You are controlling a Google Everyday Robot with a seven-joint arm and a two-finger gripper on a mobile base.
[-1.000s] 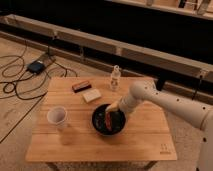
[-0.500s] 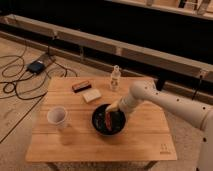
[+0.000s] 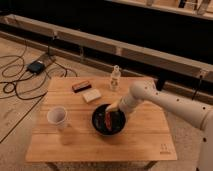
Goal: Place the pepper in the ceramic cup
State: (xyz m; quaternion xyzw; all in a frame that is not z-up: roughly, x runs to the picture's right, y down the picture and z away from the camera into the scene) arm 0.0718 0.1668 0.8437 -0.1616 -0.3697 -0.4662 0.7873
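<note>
Black bowl (image 3: 94, 123) holds the pepper (image 3: 107, 120) under the gripper (image 3: 113, 107); ceramic cup (image 3: 57, 118) stands apart.

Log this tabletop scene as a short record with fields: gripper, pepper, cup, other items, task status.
gripper: gripper is low over the wide black bowl, at its back rim
pepper: slender red-orange pepper lies inside the bowl
cup: white tapered ceramic cup stands upright, left of the bowl and apart from it
other items: small clear bottle, dark flat block, pale block
surface: wooden table
status: pepper not yet in cup
</note>
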